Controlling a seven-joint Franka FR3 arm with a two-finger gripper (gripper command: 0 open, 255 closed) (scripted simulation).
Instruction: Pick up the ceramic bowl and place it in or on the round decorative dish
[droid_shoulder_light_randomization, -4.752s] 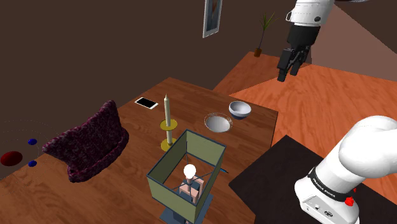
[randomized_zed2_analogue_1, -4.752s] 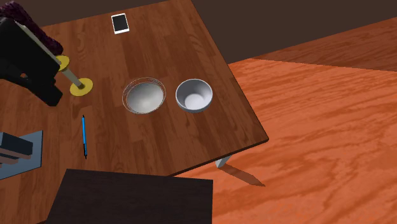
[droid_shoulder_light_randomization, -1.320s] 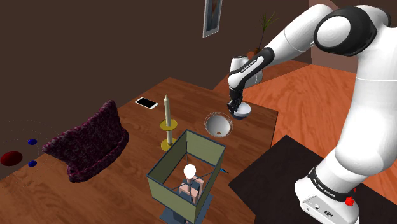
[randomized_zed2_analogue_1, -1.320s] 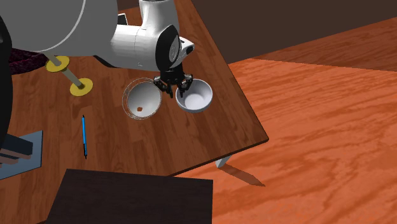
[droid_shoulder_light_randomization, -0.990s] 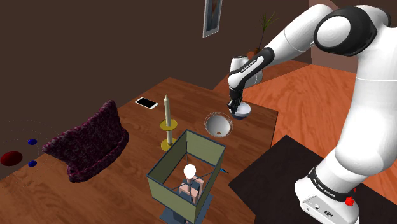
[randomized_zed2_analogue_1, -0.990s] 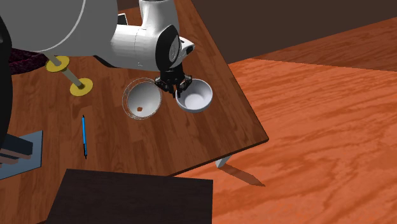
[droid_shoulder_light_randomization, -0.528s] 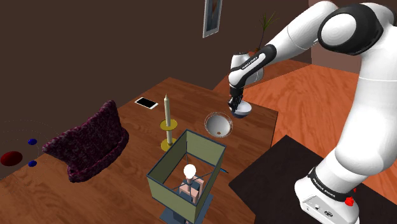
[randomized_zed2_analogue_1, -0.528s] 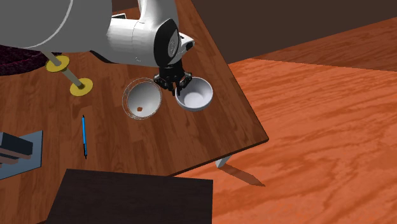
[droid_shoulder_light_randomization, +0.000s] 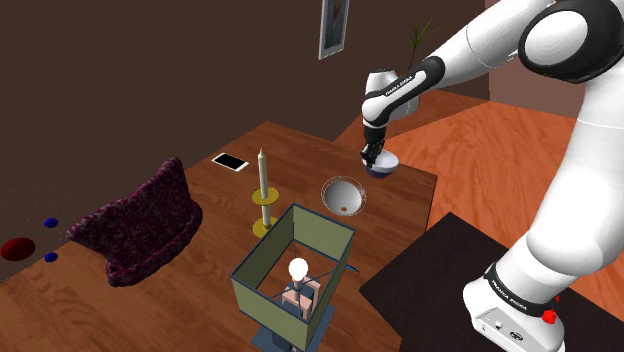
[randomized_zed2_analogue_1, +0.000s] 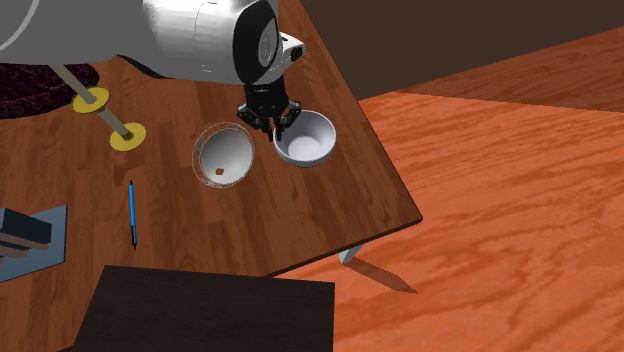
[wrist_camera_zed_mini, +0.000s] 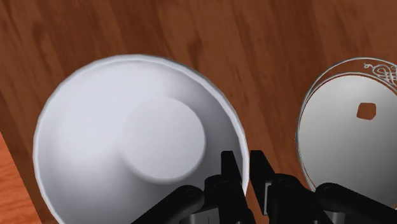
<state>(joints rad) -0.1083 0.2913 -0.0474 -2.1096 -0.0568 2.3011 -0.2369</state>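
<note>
The black gripper (wrist_camera_zed_mini: 247, 173) was found clamped on the rim of the white bowl (wrist_camera_zed_mini: 133, 140), one finger inside the wall and one outside, on the side of the bowl nearest the round dish (wrist_camera_zed_mini: 356, 127). The bowl sat over the wooden table (randomized_zed2_analogue_1: 300, 230) near its right-hand edge in the second exterior view, just beside the dish and apart from it; whether its base was clear of the wood could not be determined. The dish stood tilted on the table, pale inside with a thin ornate rim and a small brown mark off its centre, and a candle (droid_shoulder_light_randomization: 263, 170) stood to its left in the shoulder view.
</note>
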